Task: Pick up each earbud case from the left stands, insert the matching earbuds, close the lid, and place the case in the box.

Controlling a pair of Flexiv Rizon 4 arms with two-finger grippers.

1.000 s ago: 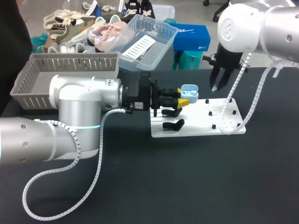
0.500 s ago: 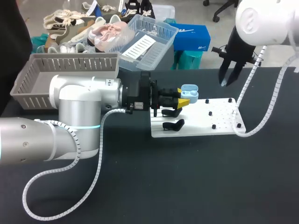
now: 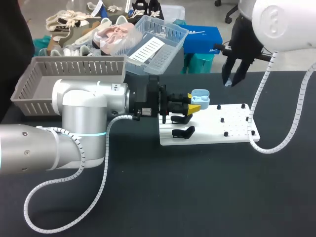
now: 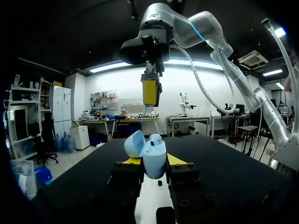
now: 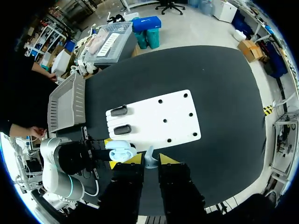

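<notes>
Left gripper (image 4: 153,161) clamps open blue case (image 4: 153,153); right gripper (image 5: 150,160) seemingly pinches an earbud (image 5: 149,157)

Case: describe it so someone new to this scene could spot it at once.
On the black table lies a white board. At its far left corner, the left claw grips the case. It is pale blue with its lid open, unlike the two black stands beside it.

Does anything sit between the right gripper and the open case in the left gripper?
Nothing visible. The right gripper, shut on an earbud, hangs high over the table; only open air separates it from the earbud case, lid open, in the left gripper.
</notes>
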